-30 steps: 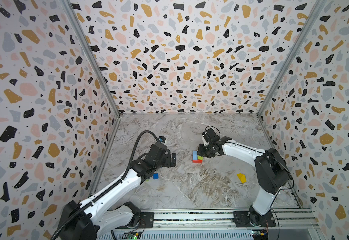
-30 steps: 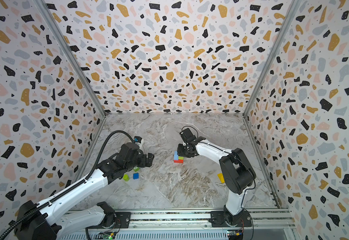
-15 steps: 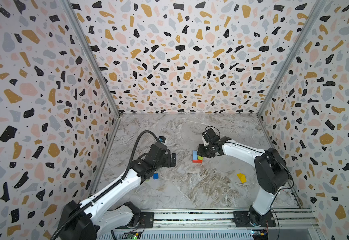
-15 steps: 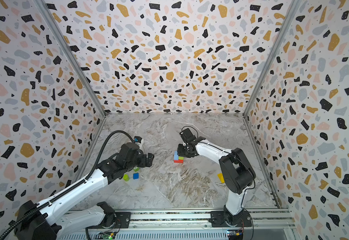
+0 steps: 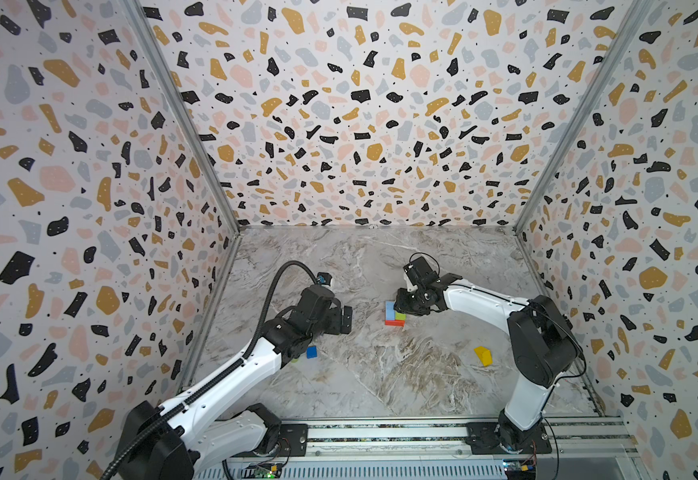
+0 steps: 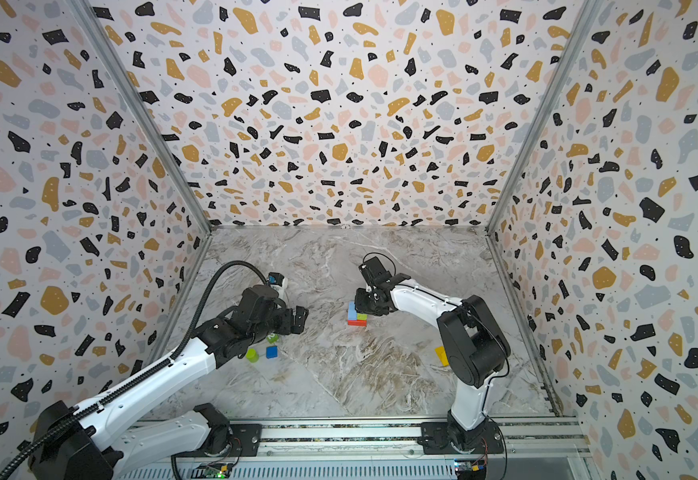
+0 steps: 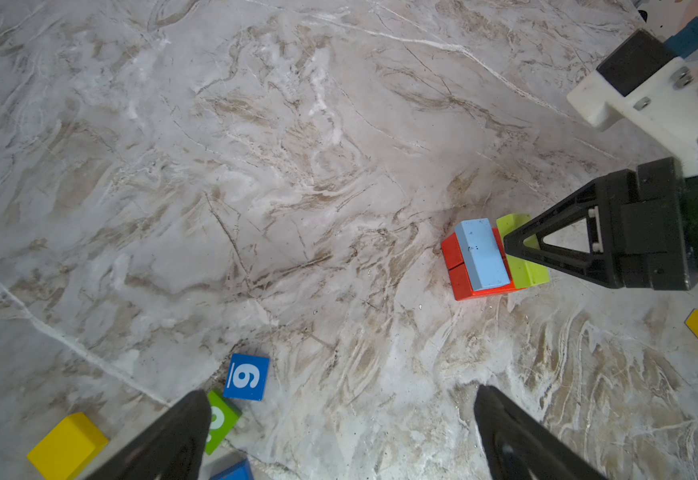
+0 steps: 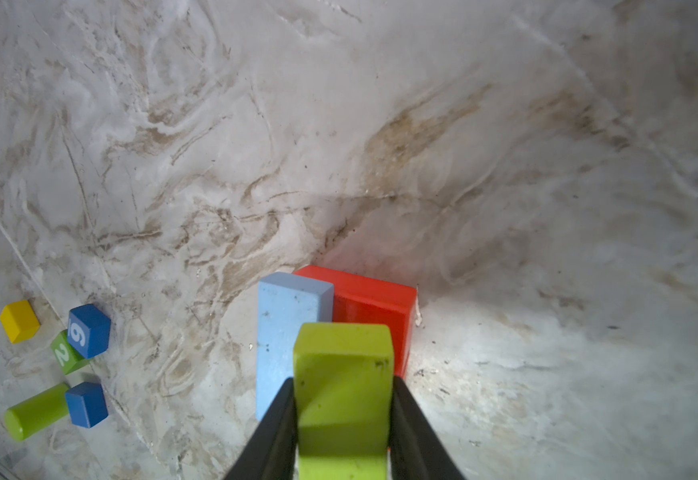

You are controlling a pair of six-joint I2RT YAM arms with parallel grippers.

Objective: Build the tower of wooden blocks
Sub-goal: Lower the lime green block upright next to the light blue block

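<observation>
Right wrist view: right gripper (image 8: 343, 384) grips lime bar (image 8: 341, 353) on red slabs (image 8: 374, 307); left gripper (image 7: 341, 395) gapes empty; loose blocks (image 8: 87, 330) remain unstacked.

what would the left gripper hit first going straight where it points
Probably the bare table, between the blue 6 cube and the red-based stack; the open left gripper seems tilted down, though depth is unclear.
</observation>
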